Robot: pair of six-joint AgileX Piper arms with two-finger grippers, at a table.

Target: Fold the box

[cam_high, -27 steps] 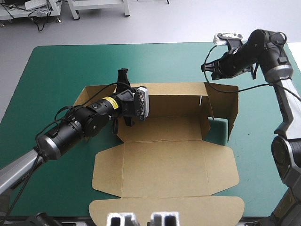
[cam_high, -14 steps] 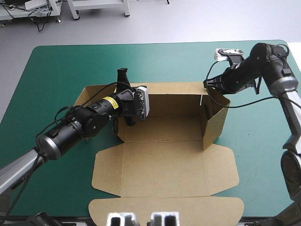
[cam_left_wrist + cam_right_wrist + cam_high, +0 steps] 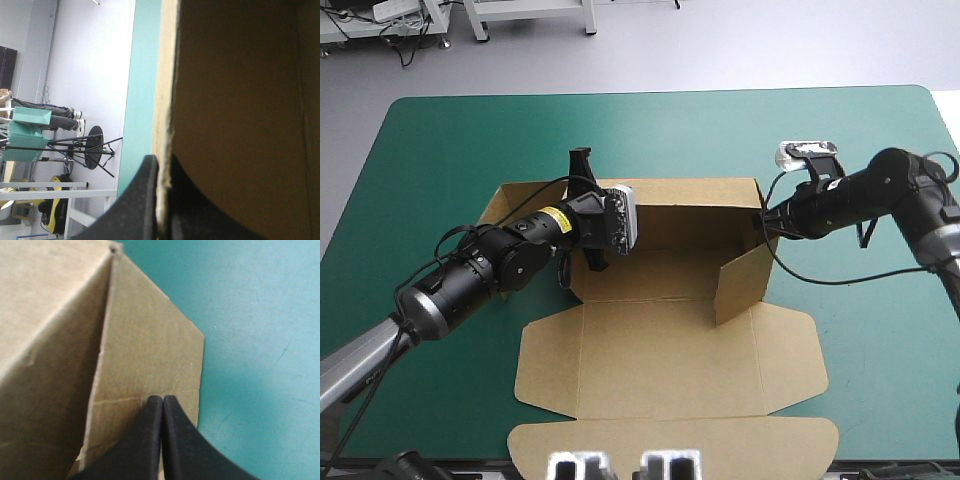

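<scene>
The brown box (image 3: 660,345) lies open on the teal-green cover, its long back wall (image 3: 690,205) raised and its lid panels flat toward the front. My left gripper (image 3: 585,190) is shut on the left part of that back wall. In the left wrist view its gripper (image 3: 160,162) has the board's pale edge (image 3: 164,75) between its two black fingers. My right gripper (image 3: 767,220) is shut at the back wall's right end, its tip against the right side flap (image 3: 740,285). That flap stands upright, swung inward over the box floor. The right wrist view shows its gripper (image 3: 163,399) on the flap (image 3: 150,350).
Bare teal-green cover (image 3: 880,330) lies to the right of the box and behind the back wall. The flat lid and its front flap (image 3: 670,445) reach the table's near edge. The left side flap (image 3: 505,205) angles out behind my left arm.
My right gripper has moved toward the front. The right side flap swung with it from splayed outward to standing across the box's right end. The left arm has not moved.
</scene>
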